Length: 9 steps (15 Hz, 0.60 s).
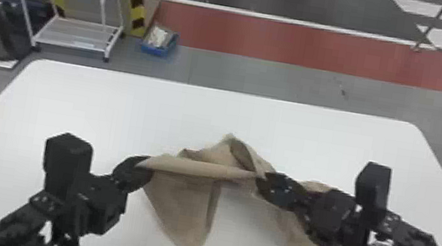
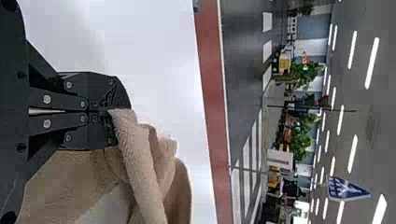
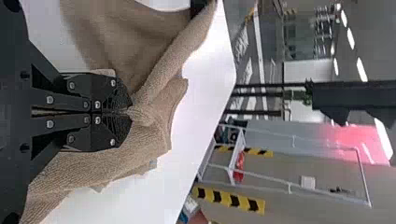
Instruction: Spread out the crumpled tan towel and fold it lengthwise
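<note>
Tan towel (image 1: 183, 197), just the one: pinching it tight between fingers of left gripper (image 1: 145, 164) and right gripper (image 1: 262, 178), leaving decent room toward white table (image 1: 209, 108)'s far edge.

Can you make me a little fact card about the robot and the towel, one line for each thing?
Towel: tan, crumpled, not folded yet
Left gripper: jaws shut on the towel
Right gripper: jaws shut on the towel too
Between grippers: a narrow band of towel, pulled nearly straight
Table: white
Behind table: white rack, blue box on the floor
</note>
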### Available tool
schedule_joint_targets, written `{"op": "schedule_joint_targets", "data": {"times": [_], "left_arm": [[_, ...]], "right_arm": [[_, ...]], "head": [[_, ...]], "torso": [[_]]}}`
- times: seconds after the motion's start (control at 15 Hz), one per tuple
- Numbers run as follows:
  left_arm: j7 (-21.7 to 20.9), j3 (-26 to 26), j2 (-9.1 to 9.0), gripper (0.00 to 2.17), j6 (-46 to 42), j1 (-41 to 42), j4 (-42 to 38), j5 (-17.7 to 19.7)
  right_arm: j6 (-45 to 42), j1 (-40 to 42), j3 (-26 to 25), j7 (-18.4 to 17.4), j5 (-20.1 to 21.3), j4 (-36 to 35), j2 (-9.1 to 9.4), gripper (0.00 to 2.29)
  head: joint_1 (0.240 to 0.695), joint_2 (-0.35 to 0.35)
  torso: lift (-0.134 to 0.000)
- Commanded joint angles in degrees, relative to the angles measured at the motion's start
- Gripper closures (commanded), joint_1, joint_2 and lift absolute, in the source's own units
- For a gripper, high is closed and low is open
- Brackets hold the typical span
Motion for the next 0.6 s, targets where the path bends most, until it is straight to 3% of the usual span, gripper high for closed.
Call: {"op": "schedule_joint_targets", "data": {"times": [0.0,0.13,0.2,0.27,0.33,0.4,0.53], "left_arm": [[-0.65,3.5,-0.41,2.14,3.1,-2.63,-0.63,-0.19],[-2.32,4.82,-0.41,2.14,5.38,-5.97,-0.28,-0.98],[-2.5,5.7,-0.41,2.14,5.38,-6.94,-0.1,-1.24],[-2.85,6.05,-0.41,2.14,5.91,-7.55,0.25,-1.24],[-3.2,6.05,-0.41,2.14,7.14,-7.82,0.6,-1.68],[-3.29,6.05,-0.41,2.14,7.31,-7.73,0.6,-1.86],[-3.55,6.05,-0.41,2.14,7.31,-7.55,0.78,-1.86]], "right_arm": [[-4.02,-0.57,-1.15,7.77,4.21,-0.1,-3.12,1.42],[-7.72,-0.57,-1.06,13.85,10.71,-1.6,-4.96,1.42],[-8.95,-0.14,-0.45,13.85,14.49,-2.39,-5.84,1.42],[-9.47,0.57,0.61,13.85,17.39,-3.09,-7.6,1.18],[-9.47,1.45,0.78,13.85,18.97,-3.8,-8.74,0.42],[-9.3,2.15,0.34,13.85,19.94,-4.76,-9.45,0.03],[-7.72,2.85,-1.24,13.85,18.62,-5.55,-9.62,0.0]], "head": [[0.695,0.002],[0.695,0.041],[0.695,0.047],[0.695,0.046],[0.695,0.043],[0.695,0.041],[0.695,0.024]], "torso": [[-0.124],[-0.124],[-0.124],[-0.124],[-0.124],[-0.124],[-0.124]]}}
